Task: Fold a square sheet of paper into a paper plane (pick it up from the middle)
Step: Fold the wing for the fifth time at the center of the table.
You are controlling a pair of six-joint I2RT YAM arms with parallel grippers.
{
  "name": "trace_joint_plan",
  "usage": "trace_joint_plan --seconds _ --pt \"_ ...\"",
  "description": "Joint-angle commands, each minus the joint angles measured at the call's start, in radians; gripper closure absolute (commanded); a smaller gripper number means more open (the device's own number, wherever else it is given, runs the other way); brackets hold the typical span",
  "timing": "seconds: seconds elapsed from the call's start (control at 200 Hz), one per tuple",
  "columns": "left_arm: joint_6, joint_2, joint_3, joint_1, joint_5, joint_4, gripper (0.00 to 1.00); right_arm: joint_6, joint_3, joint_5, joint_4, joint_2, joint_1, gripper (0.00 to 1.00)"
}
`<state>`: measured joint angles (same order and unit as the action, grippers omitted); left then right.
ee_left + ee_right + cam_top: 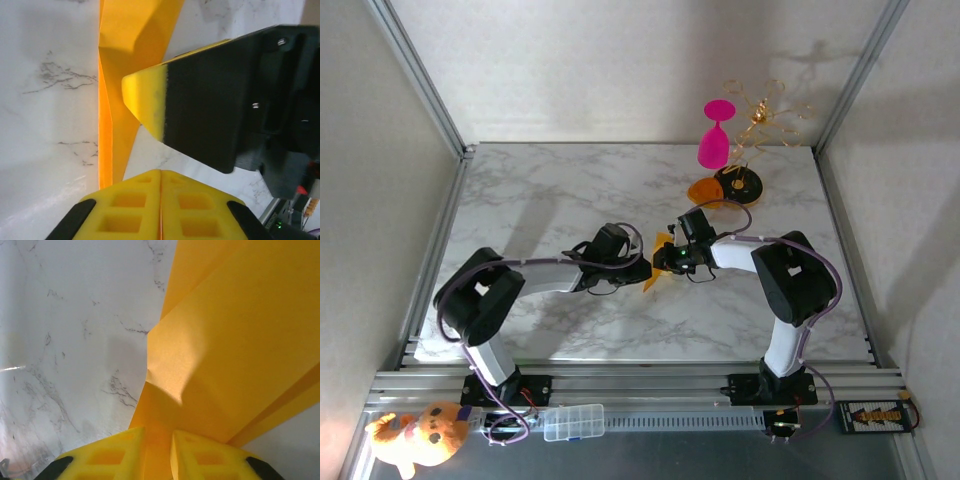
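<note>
The square sheet of paper [652,278], yellow-orange and folded into a narrow creased shape, sits between both gripper tips at the table's middle. My right gripper [665,262] comes in from the right. In the right wrist view its yellow fingers [159,432] are part open around a fold of the paper [240,340], which runs down into the narrow gap between them. My left gripper [638,262] comes in from the left. Its pads [161,172] are pressed together. The paper [135,30] stands just left of them, and the right gripper's yellow-tipped finger [145,100] rests against it.
A pink goblet [714,140], a gold wire ornament [765,110] and an orange-and-black disc [738,183] stand at the back right of the marble table [550,190]. A plush toy [420,435] and a clear plastic box [573,422] lie on the near rail.
</note>
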<state>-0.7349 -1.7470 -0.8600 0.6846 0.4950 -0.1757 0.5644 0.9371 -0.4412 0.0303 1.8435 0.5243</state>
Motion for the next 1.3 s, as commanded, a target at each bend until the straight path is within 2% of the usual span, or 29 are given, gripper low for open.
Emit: trace_joint_plan --seconds 0.0,0.906,1.292 --pt "-0.011 -0.042 -0.025 0.013 0.034 -0.026 0.94 -0.009 -0.012 0.107 0.077 0.071 -0.001 0.78" --pt "-0.009 -0.112 0.015 0.036 0.004 -0.007 0.95 -0.001 -0.010 0.111 0.088 0.090 0.000 0.78" --pt "0.027 -0.099 0.044 0.054 -0.046 0.081 0.98 0.006 0.002 0.139 0.123 0.106 -0.001 0.79"
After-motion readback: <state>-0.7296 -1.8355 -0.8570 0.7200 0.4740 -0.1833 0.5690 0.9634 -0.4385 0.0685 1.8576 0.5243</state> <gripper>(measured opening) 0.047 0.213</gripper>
